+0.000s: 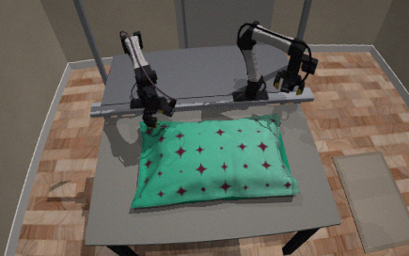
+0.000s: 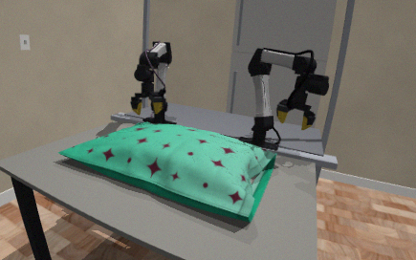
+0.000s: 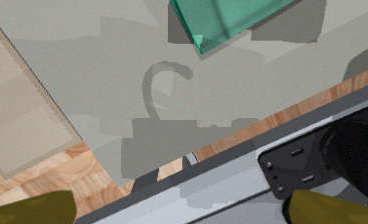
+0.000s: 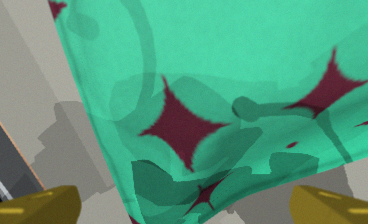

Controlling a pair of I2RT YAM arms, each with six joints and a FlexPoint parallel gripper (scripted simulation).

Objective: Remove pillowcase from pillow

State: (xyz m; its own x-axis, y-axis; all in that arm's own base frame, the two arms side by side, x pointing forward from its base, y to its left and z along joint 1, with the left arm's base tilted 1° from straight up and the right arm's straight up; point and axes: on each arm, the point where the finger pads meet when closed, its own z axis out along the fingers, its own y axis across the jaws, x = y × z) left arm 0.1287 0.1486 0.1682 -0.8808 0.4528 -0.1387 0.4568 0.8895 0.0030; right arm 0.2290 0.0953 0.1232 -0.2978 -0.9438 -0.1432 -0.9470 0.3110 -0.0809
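The green pillowcase [image 1: 212, 159] [image 2: 178, 155] [image 3: 235, 15] [image 4: 225, 55] with maroon stars lies bulging on the table [image 1: 118, 221] [image 2: 283, 231]. No bare part of the pillow can be made out. A loose darker green edge shows at the case's right end in the exterior view. My left gripper [image 1: 289, 88] [image 2: 295, 122] [image 3: 182, 199] is open and empty, high beyond the rear right corner of the case in the top view. My right gripper [image 1: 156, 119] [image 2: 147, 110] [image 4: 185, 195] is open and empty above the case's rear left corner in the top view.
A grey rail [image 1: 203, 104] [image 2: 307, 155] with both arm bases runs along the table's rear edge. Upright posts [image 1: 90, 42] [image 2: 342, 67] stand behind it. A beige flat panel [image 1: 377, 198] [image 3: 25, 105] lies on the floor beside the table.
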